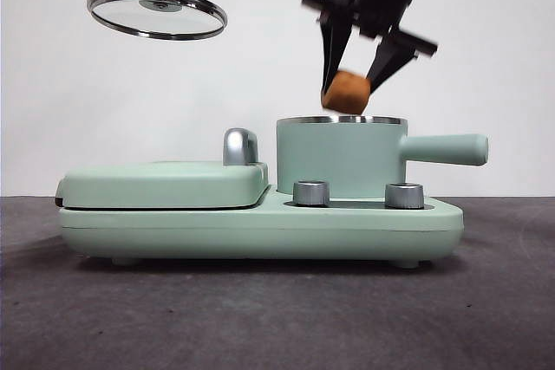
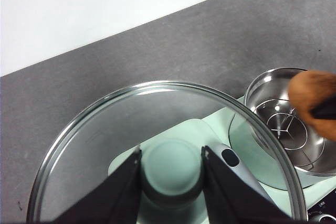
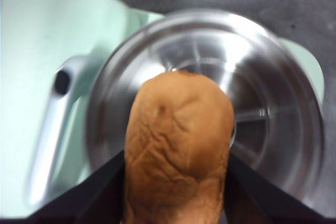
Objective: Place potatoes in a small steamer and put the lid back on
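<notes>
Right gripper clamped on the potato, jaws pressing either side of it; potato held in the air just above the steel rim of the small steamer, apart from it; right wrist view shows the potato over the open steel interior. Left gripper closed on the mint-green knob of the lid; lid held high and roughly level, off to the side of the steamer, above the flat green griddle. Steamer seated on the green base unit, its long handle pointing away from the griddle; two metal dials at the front; base unit resting on the dark tabletop.
</notes>
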You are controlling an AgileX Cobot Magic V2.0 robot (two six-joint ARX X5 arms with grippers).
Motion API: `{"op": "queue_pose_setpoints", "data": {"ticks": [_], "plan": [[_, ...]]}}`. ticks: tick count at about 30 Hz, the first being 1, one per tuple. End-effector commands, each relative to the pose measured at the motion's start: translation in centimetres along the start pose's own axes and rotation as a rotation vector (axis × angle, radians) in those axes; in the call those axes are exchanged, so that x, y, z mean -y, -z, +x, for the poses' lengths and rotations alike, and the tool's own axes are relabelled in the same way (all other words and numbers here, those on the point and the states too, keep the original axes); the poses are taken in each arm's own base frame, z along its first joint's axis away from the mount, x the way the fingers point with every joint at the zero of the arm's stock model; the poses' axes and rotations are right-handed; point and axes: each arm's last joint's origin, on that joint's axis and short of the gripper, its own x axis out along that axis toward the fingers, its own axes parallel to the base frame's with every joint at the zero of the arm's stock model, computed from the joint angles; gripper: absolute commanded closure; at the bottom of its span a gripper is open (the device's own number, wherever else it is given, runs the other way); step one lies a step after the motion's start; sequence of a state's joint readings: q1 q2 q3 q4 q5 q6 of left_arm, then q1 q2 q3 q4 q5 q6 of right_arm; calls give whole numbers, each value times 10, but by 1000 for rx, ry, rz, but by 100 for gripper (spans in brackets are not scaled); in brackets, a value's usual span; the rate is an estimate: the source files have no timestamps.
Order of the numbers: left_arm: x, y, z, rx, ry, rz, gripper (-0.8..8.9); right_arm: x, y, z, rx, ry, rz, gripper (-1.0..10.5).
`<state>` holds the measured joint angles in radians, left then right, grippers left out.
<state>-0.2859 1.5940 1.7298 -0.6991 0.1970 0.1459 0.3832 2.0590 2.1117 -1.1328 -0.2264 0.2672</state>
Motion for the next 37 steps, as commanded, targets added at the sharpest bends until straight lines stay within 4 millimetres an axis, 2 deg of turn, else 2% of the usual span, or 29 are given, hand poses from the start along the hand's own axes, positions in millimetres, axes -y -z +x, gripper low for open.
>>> {"op": "queue_pose_setpoints", "data": {"ticks": [1, 6, 11, 20, 23, 26, 32, 37], "plan": [[1, -11, -6, 62, -2, 20, 764, 0, -6, 17, -15, -2, -14, 751], [1, -11, -6, 62, -2, 21, 764, 5, -6, 39, -59, 12, -9, 751], [1, -11, -6, 61, -2, 20, 764, 7, -6, 46, -77, 35, -5, 730], [1, -11, -6, 61, -2, 20, 764, 5, -4, 46, -83, 30, -21, 490], [1, -10, -6, 61, -2, 16, 764, 1, -6, 36, -77, 28, -23, 476], [1, -10, -5, 61, -2, 12, 764, -4, -7, 17, -81, 29, -44, 476], [2, -11, -5, 60, 2, 9, 764, -20, -7, -32, -60, 15, -110, 477], [6, -11, -4, 60, 12, 12, 764, -28, 3, -75, 16, 2, -141, 477]]}}
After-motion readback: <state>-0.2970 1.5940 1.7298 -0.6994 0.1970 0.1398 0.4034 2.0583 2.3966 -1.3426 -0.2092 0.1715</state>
